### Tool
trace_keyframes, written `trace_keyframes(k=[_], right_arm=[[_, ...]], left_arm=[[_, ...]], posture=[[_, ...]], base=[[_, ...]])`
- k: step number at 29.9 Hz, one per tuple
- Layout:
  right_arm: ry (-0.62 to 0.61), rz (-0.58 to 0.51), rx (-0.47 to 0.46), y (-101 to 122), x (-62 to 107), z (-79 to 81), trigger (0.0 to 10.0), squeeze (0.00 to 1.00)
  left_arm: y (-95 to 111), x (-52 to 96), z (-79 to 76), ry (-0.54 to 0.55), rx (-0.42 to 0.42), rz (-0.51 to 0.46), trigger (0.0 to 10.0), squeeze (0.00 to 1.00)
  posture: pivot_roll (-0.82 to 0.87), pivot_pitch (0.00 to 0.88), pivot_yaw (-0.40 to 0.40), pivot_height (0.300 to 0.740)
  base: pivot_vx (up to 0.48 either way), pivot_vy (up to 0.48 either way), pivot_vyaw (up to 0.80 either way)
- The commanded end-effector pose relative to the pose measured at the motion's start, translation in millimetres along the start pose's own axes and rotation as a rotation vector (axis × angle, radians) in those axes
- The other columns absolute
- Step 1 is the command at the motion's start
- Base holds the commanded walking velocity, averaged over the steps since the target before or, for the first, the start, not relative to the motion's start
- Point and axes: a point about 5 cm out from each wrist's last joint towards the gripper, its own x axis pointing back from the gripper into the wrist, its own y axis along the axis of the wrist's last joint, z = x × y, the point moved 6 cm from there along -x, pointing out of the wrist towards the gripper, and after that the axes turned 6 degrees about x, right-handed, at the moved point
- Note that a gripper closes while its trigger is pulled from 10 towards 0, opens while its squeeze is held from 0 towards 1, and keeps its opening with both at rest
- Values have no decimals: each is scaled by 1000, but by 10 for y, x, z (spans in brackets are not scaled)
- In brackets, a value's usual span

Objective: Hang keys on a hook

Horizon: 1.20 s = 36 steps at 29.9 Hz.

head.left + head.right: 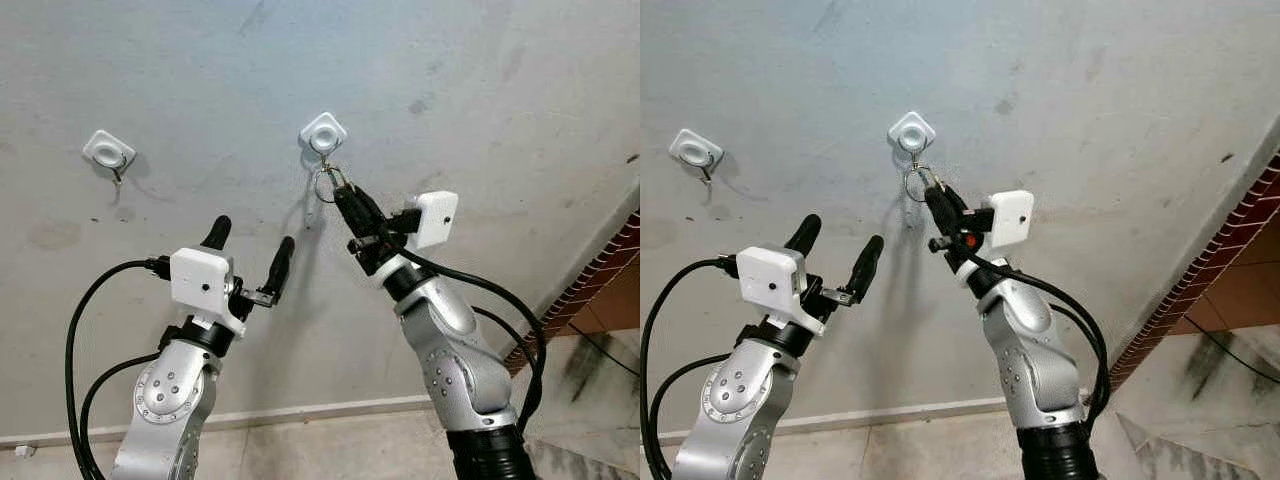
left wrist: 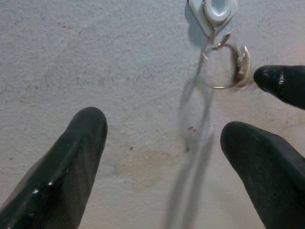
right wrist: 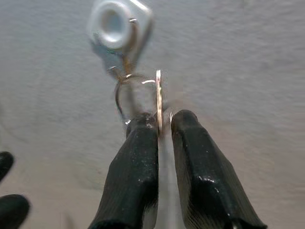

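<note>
Right gripper (image 1: 338,192) is raised to the wall (image 1: 480,80), upper centre of the head view, fingers pinched on a key. The key stands edge-on between the two black pads. Its ring sits just below the white hook (image 1: 323,133), and its upper loop appears to touch or catch the hook's metal wire; whether it is fully seated I cannot tell. Judged reason for the hold: gripping the key leaves the top of the ring free to slip over the wire.

Right arm pose: forearm angled up and toward frame centre, wrist camera housing just right of the fingers, cable trailing down.

Left gripper (image 1: 250,255) is lower and left of centre, fingers spread wide, holding nothing and pointing at the wall below the hook. It is likely standing by, clear of the ring.

A second hook (image 1: 108,150) sits at upper left, unused.
</note>
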Motion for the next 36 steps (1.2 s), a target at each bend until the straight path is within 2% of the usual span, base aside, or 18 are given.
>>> trace_keyframes(k=[1,8,9,12,15,18,24,25,27,28,36], right_arm=[[-7,-1,1,5,-13,2,10000,1000],[-11,-12,7,22,-15,4,10000,1000],[-16,-15,37,23,-6,0,10000,1000],[-9,-12,40,8,20,5,10000,1000],[7,0,81,-26,69,7,10000,1000],[18,26,117,-87,168,-15,10000,1000],[12,113,203,-268,467,-142,10000,1000],[2,151,222,-339,579,-201,10000,1000],[-4,168,236,-375,649,-234,10000,1000],[-14,188,262,-415,739,-275,10000,1000],[-72,212,288,-423,884,-387,10000,1000]], left_arm=[[-12,-5,-7,-7,-4,3,10000,0],[-12,-2,-11,-7,-4,4,10000,0],[-16,4,-11,-6,-5,6,10000,0],[-26,14,-5,-4,-6,9,10000,0],[-43,25,5,-2,-7,16,10000,0],[-92,62,31,8,-3,35,10000,0],[-235,212,139,43,-16,92,10000,0],[-263,236,156,51,-10,104,10000,0],[-279,247,161,55,-9,111,10000,0],[-314,266,171,61,-6,127,10000,0],[-485,349,212,104,8,202,10000,0]], posture=[[92,45,23,740],[94,46,24,740],[96,48,23,740],[95,50,24,740],[93,51,24,740],[90,55,24,740],[86,61,22,740],[86,62,21,740],[84,64,21,740],[81,65,21,740],[65,64,18,740]], base=[[0,0,0],[0,0,0],[0,0,0],[0,0,0],[0,0,0],[0,0,0],[0,0,0],[0,0,0],[0,0,0],[0,0,0],[0,0,0]])
